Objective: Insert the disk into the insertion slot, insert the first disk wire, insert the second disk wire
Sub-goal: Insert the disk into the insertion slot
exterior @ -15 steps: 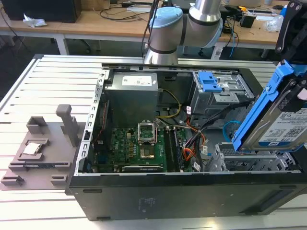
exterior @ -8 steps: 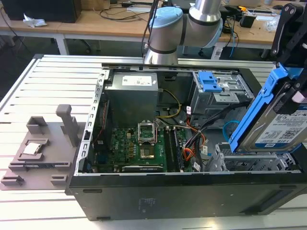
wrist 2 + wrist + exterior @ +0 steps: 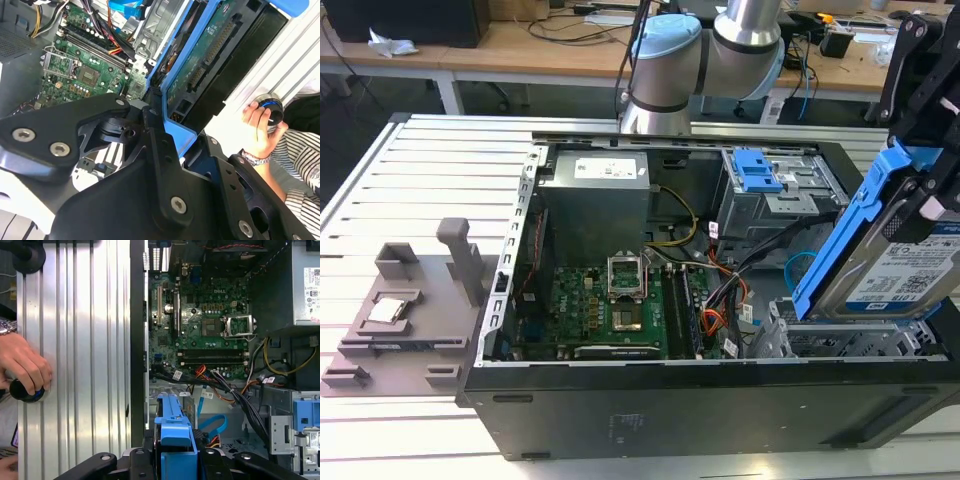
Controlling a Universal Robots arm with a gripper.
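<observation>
- We take the open computer case [image 3: 620, 420] as our reference. It sits on the slatted metal table [image 3: 430, 170].
- End effector [image 3: 925, 190]: pinching the disk [image 3: 905, 265] by its blue carrier. In the second wrist view the black fingers [image 3: 155, 145] press against the carrier's edge.
- Disk: held tilted above the case's drive corner, label side facing out of the case. It is not seated.
- Insertion slot [image 3: 840, 345]: inside the case, just under the disk's lower edge. We cannot tell whether the 2 touch.
- First disk wire [image 3: 712, 318]: loose inside the case, between the motherboard [image 3: 610, 310] and the insertion slot.
- Second disk wire [image 3: 798, 268]: looped inside the case, just beside the disk's lower end.
- 1 person's hand [image 3: 22, 365] grips a black knob [image 3: 22, 390] outside the case, over the table.
</observation>
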